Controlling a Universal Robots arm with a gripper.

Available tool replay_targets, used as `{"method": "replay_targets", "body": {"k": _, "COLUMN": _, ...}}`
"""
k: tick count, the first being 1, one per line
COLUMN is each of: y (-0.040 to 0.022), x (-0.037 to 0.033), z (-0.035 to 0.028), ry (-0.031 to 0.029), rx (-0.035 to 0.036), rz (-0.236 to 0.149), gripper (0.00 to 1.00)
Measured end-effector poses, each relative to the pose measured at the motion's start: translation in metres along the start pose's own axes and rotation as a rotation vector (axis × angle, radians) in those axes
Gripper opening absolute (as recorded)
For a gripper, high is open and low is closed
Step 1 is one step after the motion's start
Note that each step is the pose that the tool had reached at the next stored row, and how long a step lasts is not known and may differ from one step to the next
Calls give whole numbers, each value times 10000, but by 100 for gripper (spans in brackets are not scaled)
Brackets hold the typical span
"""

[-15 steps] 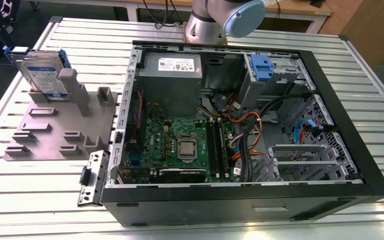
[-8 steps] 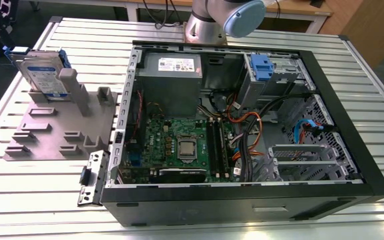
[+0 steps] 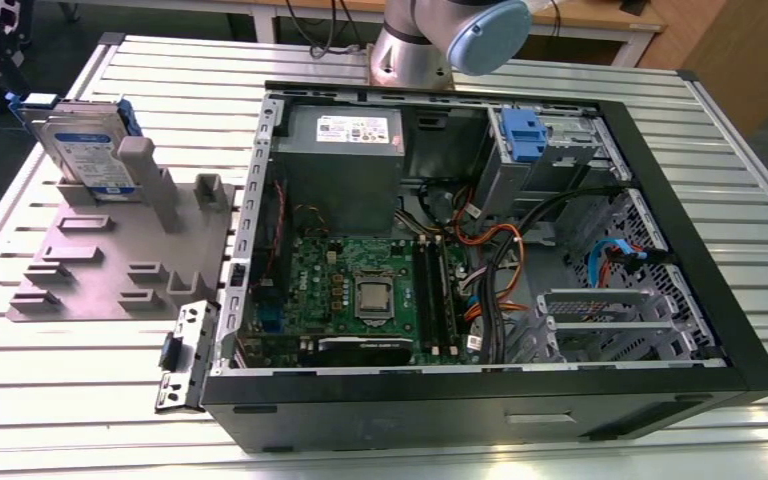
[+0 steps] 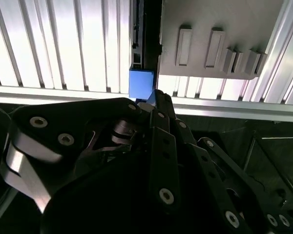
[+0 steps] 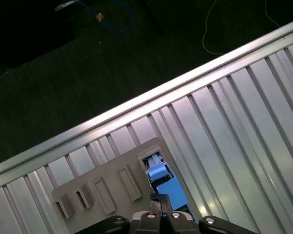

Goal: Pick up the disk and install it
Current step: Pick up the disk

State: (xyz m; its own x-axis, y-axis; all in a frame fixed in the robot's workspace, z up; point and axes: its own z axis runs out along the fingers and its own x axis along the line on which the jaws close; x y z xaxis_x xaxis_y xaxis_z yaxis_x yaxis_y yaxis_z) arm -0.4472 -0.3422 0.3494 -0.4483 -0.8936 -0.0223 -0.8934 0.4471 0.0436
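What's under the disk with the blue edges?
A grey stand with slots holds the disk upright on the ribbed metal table. The disk's bottom edge is hidden down in its slot.

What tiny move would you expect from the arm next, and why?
Probably a straight descent toward the disk. In the first wrist view the gripper hangs over the disk with a gap between them, and the disk stands upright in its grey holder, not yet lifted.

Disk (image 3: 84, 150) upright in rack (image 3: 104, 275), open case (image 3: 491, 405) beside
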Motion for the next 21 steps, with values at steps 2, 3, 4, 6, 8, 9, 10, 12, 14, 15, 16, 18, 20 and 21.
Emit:
{"method": "replay_targets", "body": {"k": 2, "y": 0, "x": 0, "z": 5, "ry": -10, "rx": 2, "rz": -18, "gripper": 11}}
{"method": "replay_targets", "body": {"k": 3, "y": 1, "x": 0, "z": 9, "ry": -27, "rx": 3, "rz": -19, "gripper": 11}}
{"method": "replay_targets", "body": {"k": 4, "y": 1, "x": 0, "z": 11, "ry": -31, "rx": 4, "rz": -24, "gripper": 11}}
{"method": "replay_targets", "body": {"k": 6, "y": 1, "x": -3, "z": 14, "ry": -35, "rx": 6, "rz": -48, "gripper": 11}}
{"method": "replay_targets", "body": {"k": 8, "y": 8, "x": -16, "z": 16, "ry": -32, "rx": 3, "rz": -72, "gripper": 11}}
{"method": "replay_targets", "body": {"k": 9, "y": 11, "x": -23, "z": 16, "ry": -32, "rx": 4, "rz": -82, "gripper": 11}}
{"method": "replay_targets", "body": {"k": 10, "y": 14, "x": -30, "z": 18, "ry": -32, "rx": 4, "rz": -90, "gripper": 11}}
{"method": "replay_targets", "body": {"k": 12, "y": 14, "x": -31, "z": 18, "ry": -31, "rx": 4, "rz": -94, "gripper": 11}}
{"method": "replay_targets", "body": {"k": 14, "y": 15, "x": -32, "z": 18, "ry": -31, "rx": 3, "rz": -94, "gripper": 11}}
{"method": "replay_targets", "body": {"k": 15, "y": 15, "x": -33, "z": 18, "ry": -31, "rx": 3, "rz": -95, "gripper": 11}}
{"method": "replay_targets", "body": {"k": 16, "y": 15, "x": -33, "z": 18, "ry": -31, "rx": 4, "rz": -95, "gripper": 11}}
{"method": "replay_targets", "body": {"k": 18, "y": 15, "x": -33, "z": 18, "ry": -31, "rx": 3, "rz": -95, "gripper": 11}}
{"method": "replay_targets", "body": {"k": 20, "y": 15, "x": -33, "z": 18, "ry": -31, "rx": 3, "rz": -95, "gripper": 11}}
{"method": "replay_targets", "body": {"k": 21, "y": 15, "x": -33, "z": 18, "ry": -31, "rx": 3, "rz": -96, "gripper": 11}}
